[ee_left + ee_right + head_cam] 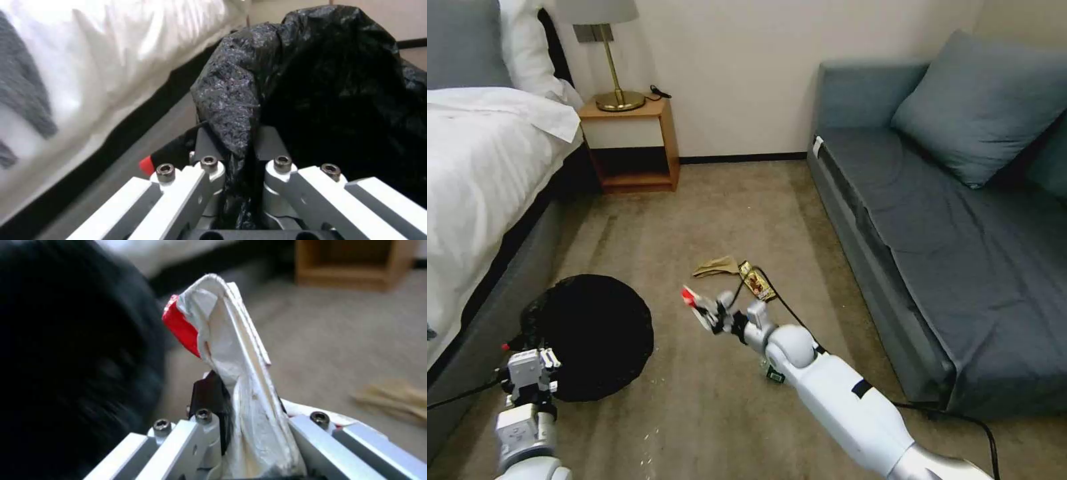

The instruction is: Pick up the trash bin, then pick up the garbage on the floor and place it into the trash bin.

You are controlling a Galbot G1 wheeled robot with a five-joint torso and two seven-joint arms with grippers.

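Observation:
The trash bin (594, 330), round and lined with a crinkly black bag, is beside the bed at the left. My left gripper (528, 365) is shut on its rim, and the bag's edge (233, 100) is pinched between the fingers (204, 143). Just right of the bin, my right gripper (707, 312) is shut on a crumpled red-white wrapper (689, 297) (222, 340), held above the carpet. A tan paper (716, 267) (396, 400) and a gold-brown snack wrapper (758, 282) lie on the floor beyond it. A bit of green-labelled bottle (774, 375) peeks from under the right arm.
A bed (480, 153) with white sheets runs along the left. A wooden nightstand (634, 143) with a lamp stands at the back wall. A grey sofa (947, 220) fills the right. A black cable (790, 310) trails over the carpet.

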